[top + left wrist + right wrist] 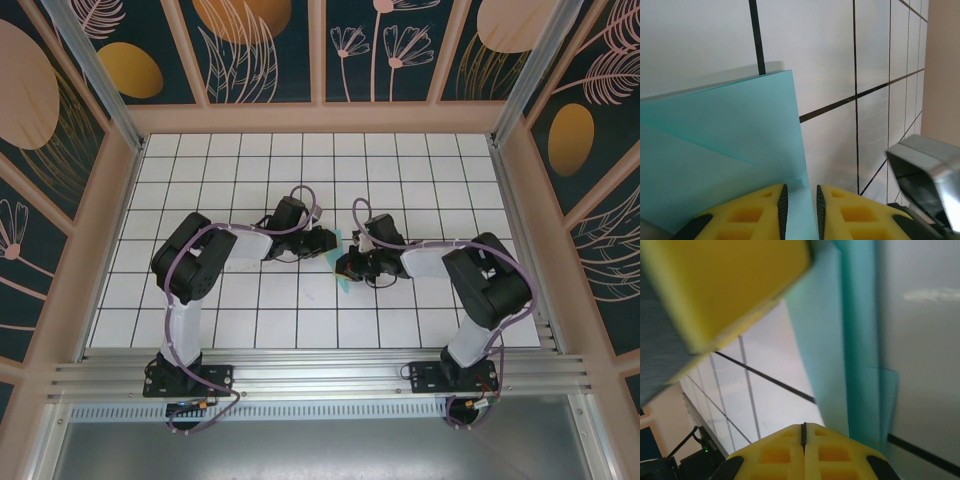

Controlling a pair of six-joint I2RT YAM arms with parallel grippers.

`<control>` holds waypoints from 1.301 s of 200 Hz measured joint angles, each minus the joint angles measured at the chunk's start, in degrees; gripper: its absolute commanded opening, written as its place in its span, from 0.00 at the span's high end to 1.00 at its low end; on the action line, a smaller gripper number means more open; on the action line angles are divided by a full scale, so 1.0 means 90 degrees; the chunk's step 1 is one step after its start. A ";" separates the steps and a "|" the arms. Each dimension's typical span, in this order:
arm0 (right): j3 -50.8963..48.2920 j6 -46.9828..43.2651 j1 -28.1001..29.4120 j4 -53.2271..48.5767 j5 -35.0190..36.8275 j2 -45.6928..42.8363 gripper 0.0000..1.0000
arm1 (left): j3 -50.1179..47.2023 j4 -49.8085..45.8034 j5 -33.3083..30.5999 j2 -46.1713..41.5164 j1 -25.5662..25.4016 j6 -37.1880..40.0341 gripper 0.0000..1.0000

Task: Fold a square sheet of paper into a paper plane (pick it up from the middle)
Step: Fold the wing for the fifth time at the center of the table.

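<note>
The square sheet of paper (730, 135) is light teal and folded, with a diagonal crease. It lies on the white grid table between the two arms, showing as a small sliver (343, 283). My left gripper (800, 192) sits over the sheet's right edge, its yellow jaws a narrow gap apart with teal paper showing in the gap. In the top view the left gripper (328, 240) nearly meets my right gripper (348, 266). The right gripper (803, 426) is shut with nothing between its pads, and the paper (840, 340) runs past just to its right.
A grey metal block (927, 170) juts in at the left wrist view's lower right. The left arm's yellow finger (730, 285) looms blurred close above the right gripper. The grid table (450, 170) stretches behind the arms to wooden walls (320, 118).
</note>
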 measured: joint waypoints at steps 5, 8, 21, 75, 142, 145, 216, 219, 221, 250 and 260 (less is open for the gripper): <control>-0.0024 -0.0002 0.0000 0.0000 0.0000 0.0073 0.98 | 0.0002 -0.0010 -0.0007 0.0000 0.0000 0.0005 0.74; -0.0039 -0.0007 0.0000 0.0000 0.0000 0.0112 0.98 | 0.0002 -0.0015 -0.0010 0.0000 0.0000 0.0005 0.74; -0.0053 -0.0036 -0.0024 0.0058 -0.0049 0.0151 0.98 | 0.0015 -0.0041 -0.0034 0.0002 -0.0002 0.0010 0.74; -0.0175 -0.0056 0.0029 -0.0279 0.0002 -0.0304 0.97 | 0.0039 -0.0087 -0.0039 0.0010 -0.0005 0.0027 0.74; -0.0831 -0.0066 0.0053 -0.0090 -0.0170 -0.0556 0.96 | 0.0080 -0.0141 -0.0034 0.0024 -0.0005 0.0032 0.75; -0.0838 -0.0063 0.0053 -0.0070 -0.0172 -0.0556 0.97 | 0.0080 -0.0143 -0.0034 0.0024 -0.0005 0.0032 0.75; -0.1005 -0.0044 0.0148 -0.0160 0.0024 -0.0831 0.97 | 0.0087 -0.0160 -0.0022 0.0024 -0.0005 0.0075 0.74; -0.1022 -0.0046 0.0146 -0.0126 0.0019 -0.0814 0.96 | 0.0087 -0.0160 -0.0019 0.0024 -0.0005 0.0075 0.73; -0.1027 -0.0041 0.0138 -0.0109 0.0010 -0.0799 0.96 | 0.0087 -0.0160 -0.0017 0.0024 -0.0005 0.0075 0.73; -0.1158 0.0010 0.0104 0.0318 -0.0187 -0.0690 0.96 | 0.0136 -0.0233 -0.0015 0.0024 -0.0005 0.0131 0.72; -0.1178 0.0032 0.0107 0.0364 -0.0192 -0.0707 0.96 | 0.0163 -0.0270 -0.0015 0.0024 -0.0005 0.0160 0.71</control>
